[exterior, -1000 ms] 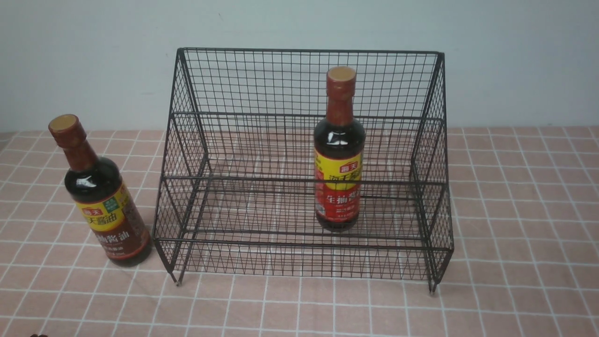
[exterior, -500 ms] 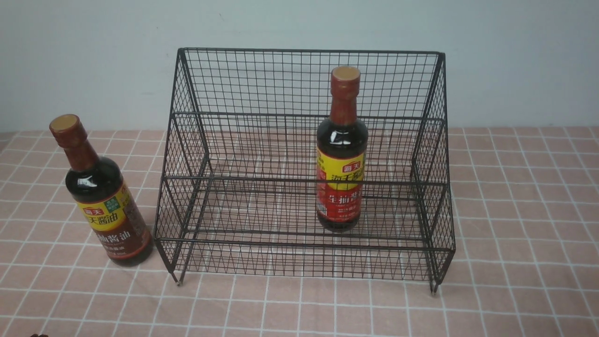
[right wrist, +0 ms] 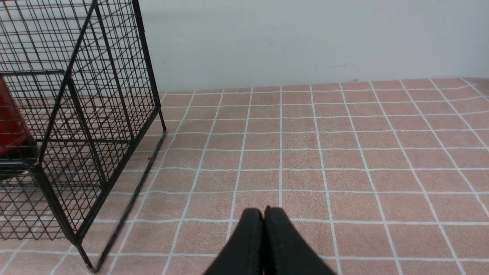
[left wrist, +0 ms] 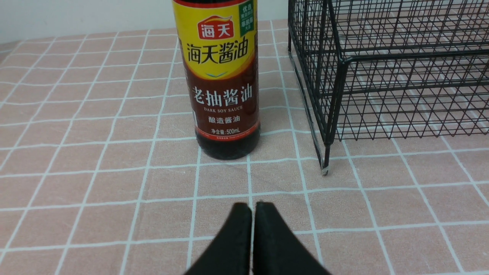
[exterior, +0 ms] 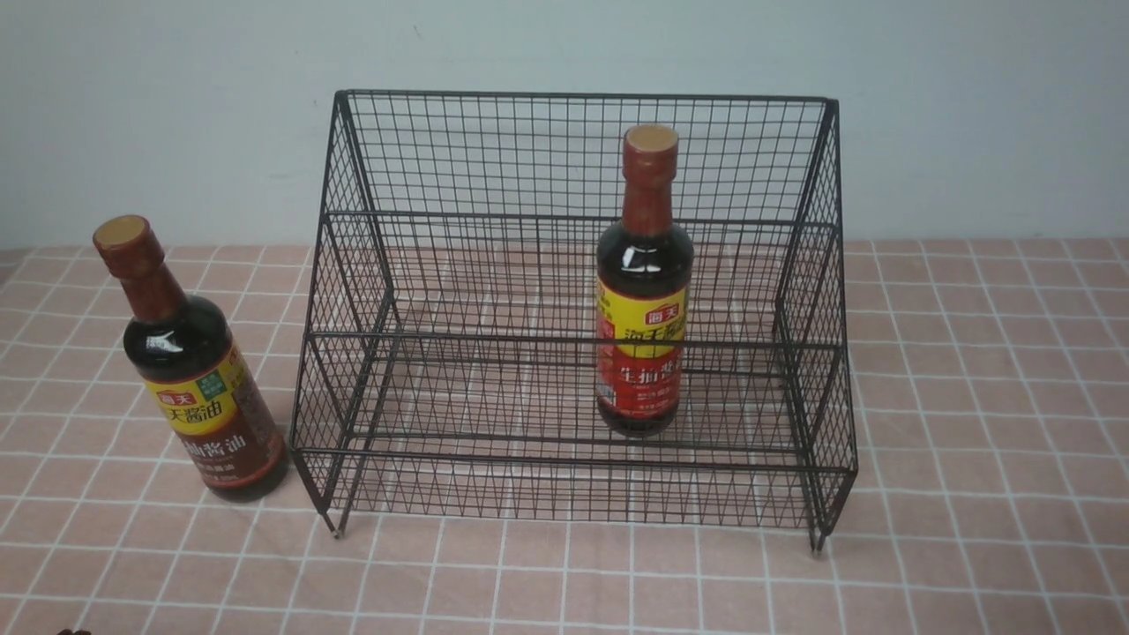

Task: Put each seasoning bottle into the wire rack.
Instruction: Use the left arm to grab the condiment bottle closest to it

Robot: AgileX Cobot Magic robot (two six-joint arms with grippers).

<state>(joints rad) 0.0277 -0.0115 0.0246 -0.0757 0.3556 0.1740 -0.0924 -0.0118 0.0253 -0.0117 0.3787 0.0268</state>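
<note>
The black wire rack stands mid-table. The red-label bottle stands upright on its lower shelf, right of centre. The brown-label bottle stands upright on the cloth just left of the rack; it also shows in the left wrist view, next to the rack's corner. My left gripper is shut and empty, low over the cloth in front of that bottle. My right gripper is shut and empty, over the cloth to the right of the rack. Neither gripper shows in the front view.
A pink checked cloth covers the table, with a pale wall close behind the rack. The rack's short feet rest on the cloth.
The red-label bottle shifted slightly to the right on the lower shelf and has settled upright. The brown-label bottle has not moved.
</note>
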